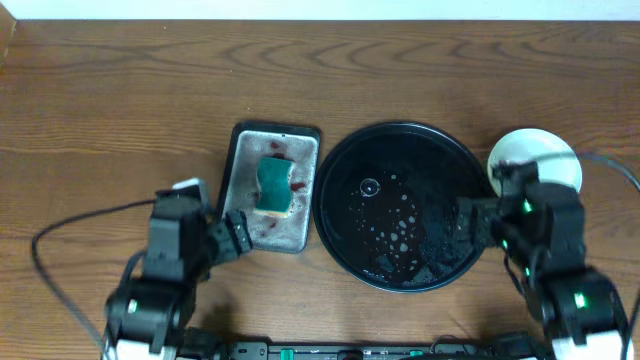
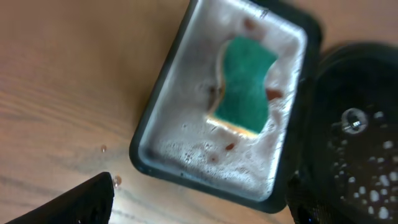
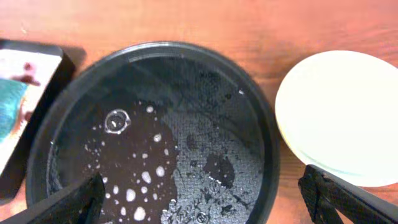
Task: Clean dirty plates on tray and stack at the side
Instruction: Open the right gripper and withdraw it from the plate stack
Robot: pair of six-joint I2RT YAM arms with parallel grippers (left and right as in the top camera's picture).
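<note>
The plates (image 3: 345, 112) sat in a stack on the wooden table (image 1: 120, 110), just beside the right edge of the tray (image 3: 205, 93) and off it. The top surface was pale and whitish, and a second rim peeked out beneath it at the near-left edge. How many lay in the stack could not be told. The round black tray, in the middle of the scene, held a thin wet film with white soap bubbles scattered over its left half.

The right gripper (image 1: 490, 200) hovered over the tray's right rim with its jaws spread wide, one finger above the tray and the other by the stack, gripping nothing.

Just left of the tray lay a rectangular grey pan (image 2: 180, 93) with suds and reddish specks inside. A green sponge (image 2: 245, 84) with a yellow underside rested in the middle of the pan.

The left gripper (image 1: 237, 235) hung at the pan's near-left corner, jaws also wide apart and empty. A few water droplets (image 2: 102, 149) dotted the table nearby.
</note>
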